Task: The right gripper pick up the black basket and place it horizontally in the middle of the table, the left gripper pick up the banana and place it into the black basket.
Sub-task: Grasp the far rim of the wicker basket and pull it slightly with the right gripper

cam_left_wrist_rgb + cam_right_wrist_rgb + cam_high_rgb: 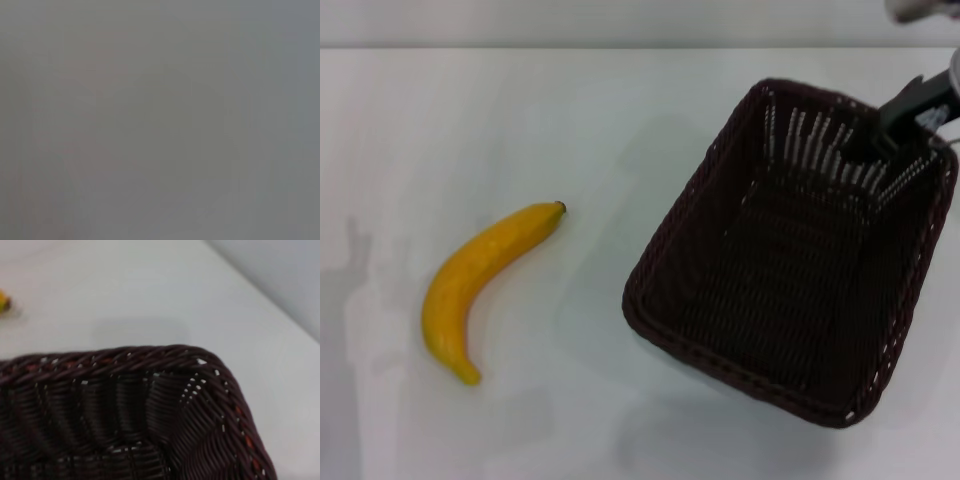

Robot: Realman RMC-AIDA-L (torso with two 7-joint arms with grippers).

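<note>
The black basket (672, 238) sits at an angle on the right of the white table (520, 110), empty inside. My right gripper (880, 135) comes in from the upper right and is closing on the basket's far rim, one finger inside the wall. The basket's shadow spreads below its near edge, while it still rests on the table. The right wrist view shows a basket corner (190, 390) close up and a sliver of the banana (4, 302). The yellow banana (480, 285) lies alone on the left, stem pointing toward the middle. My left gripper is out of view.
The left wrist view is a flat grey blur with nothing recognisable. Bare tabletop lies between the banana and the basket. The table's far edge (620, 47) runs along the top of the head view.
</note>
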